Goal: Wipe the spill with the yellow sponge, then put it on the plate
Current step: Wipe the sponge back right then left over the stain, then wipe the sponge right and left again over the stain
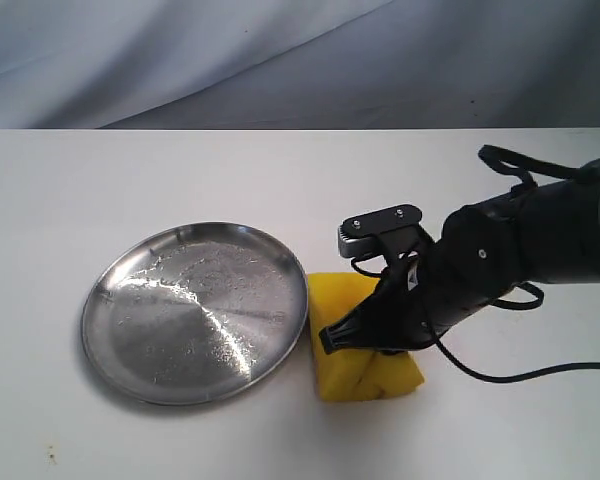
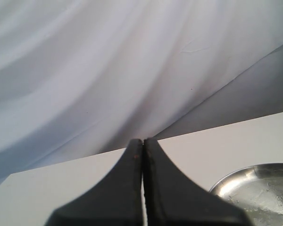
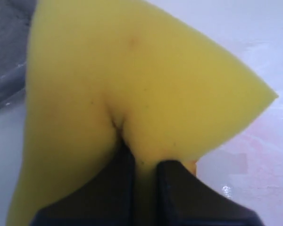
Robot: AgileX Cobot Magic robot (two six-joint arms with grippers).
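Pincer of the right gripper [image 3: 144, 162], seen close in the right wrist view: two black fingers [image 3: 118, 188] pinched hard into the sponge [image 3: 132, 80], so that the yellow foam creases and bulges between them. The sponge sits low on the white table [image 1: 130, 180]. Just beside it lies the spill [image 3: 254, 150], a pale wet sheen with faint pink smears.

In the exterior view the right gripper [image 1: 365, 335] reaches in from the right and presses the sponge [image 1: 345, 300] down on the table. The sponge lies just beside the plate [image 1: 180, 330], at its right edge, and may touch the rim. No spill can be made out from here; the sponge and arm likely cover it.

The plate is bare silver metal with nothing on it.

The left gripper [image 2: 142, 141] has its jaws pressed together on nothing. It points toward the grey backdrop cloth [image 2: 108, 70], with the plate's rim [image 2: 254, 188] off to one side.

Judged progress: the sponge is grasped and wiping looks under way. Wet pink traces suggest it is not finished. Moving the sponge onto the plate is not yet done.
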